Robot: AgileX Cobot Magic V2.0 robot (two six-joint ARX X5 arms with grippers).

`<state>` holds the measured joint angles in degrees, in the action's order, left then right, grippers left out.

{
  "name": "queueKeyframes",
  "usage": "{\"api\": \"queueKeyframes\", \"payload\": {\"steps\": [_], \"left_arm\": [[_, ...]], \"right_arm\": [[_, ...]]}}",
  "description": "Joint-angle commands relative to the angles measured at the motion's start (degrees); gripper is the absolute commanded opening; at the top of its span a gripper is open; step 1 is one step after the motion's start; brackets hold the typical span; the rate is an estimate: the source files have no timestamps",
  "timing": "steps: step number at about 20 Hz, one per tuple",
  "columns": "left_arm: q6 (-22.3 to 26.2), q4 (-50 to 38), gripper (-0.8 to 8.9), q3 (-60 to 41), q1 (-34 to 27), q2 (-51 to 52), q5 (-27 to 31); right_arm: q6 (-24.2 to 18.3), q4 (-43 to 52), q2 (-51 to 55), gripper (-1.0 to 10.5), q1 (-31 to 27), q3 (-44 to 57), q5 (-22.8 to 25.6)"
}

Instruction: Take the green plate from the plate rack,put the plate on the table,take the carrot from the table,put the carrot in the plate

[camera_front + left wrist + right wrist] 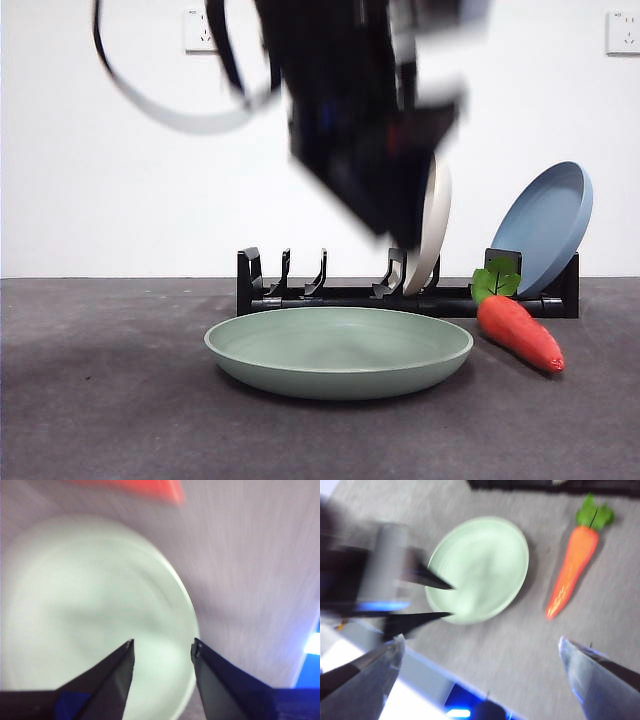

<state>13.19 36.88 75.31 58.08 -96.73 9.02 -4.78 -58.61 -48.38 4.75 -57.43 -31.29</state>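
Pale green and round, the green plate lies flat on the table, right side up, just in front of the plate rack. The left tool hangs above the plate with its two black jaws spread apart, holding nothing and touching nothing; in the front view it shows as a big dark blur coming down from the top. The right tool is higher up and further off, its jaws spread very wide and empty too. The carrot lies on the table just beside the plate, not touching it, with its green leaves near the rack and its thin end pointing away from the rack. In the rack a beige plate stands on its edge between the prongs, and a blue plate leans at one end. The table is dark grey and a bit speckled. Behind it is a plain white wall with two white wall sockets high up. No words can be read anywhere.
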Motion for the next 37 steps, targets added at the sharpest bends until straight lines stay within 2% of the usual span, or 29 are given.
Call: {"api": "queueKeyframes", "payload": {"steps": [1,4,6,10,15,18,19,21,25,34,37], "left_arm": [[-3.8,1.5,1.98,2.4,-0.1,7.2,-0.1],[-8.0,2.4,1.98,4.4,-0.1,17.7,-0.1],[-10.3,2.1,1.98,4.7,-0.1,24.6,-0.1],[-12.2,2.3,1.98,4.7,-0.1,34.9,-0.1],[-14.4,4.5,1.98,4.7,-0.1,40.3,-0.1],[-16.3,6.9,1.98,4.7,-0.1,40.4,-0.1],[-16.5,7.7,1.98,4.7,-0.1,40.4,-0.1],[-16.7,8.4,1.98,4.7,-0.1,40.4,-0.1],[-17.9,8.3,1.98,4.7,-0.1,40.4,-0.1],[-18.1,8.2,1.97,4.7,-0.1,40.4,-0.1],[-18.1,8.2,1.97,4.7,-0.1,40.4,-0.1]], "right_arm": [[2.6,4.3,-3.8,6.6,0.0,-0.2,0.4],[4.0,11.0,-11.5,6.6,0.4,-0.2,4.7],[5.4,14.9,-17.5,6.6,1.0,-0.2,5.0],[6.5,22.8,-30.3,6.6,3.2,-0.2,11.2],[7.5,30.9,-42.8,6.5,6.9,-0.2,18.0],[7.9,34.6,-47.6,5.8,8.9,-0.2,22.9],[8.3,35.7,-48.5,5.8,9.2,-0.2,22.9],[10.4,37.5,-49.9,4.5,9.3,-0.2,22.9],[10.5,38.2,-50.6,2.1,9.3,-0.2,24.2],[10.6,37.8,-50.6,1.8,9.3,-0.2,23.8],[10.5,37.5,-50.6,0.3,9.3,-0.2,23.8]]}}
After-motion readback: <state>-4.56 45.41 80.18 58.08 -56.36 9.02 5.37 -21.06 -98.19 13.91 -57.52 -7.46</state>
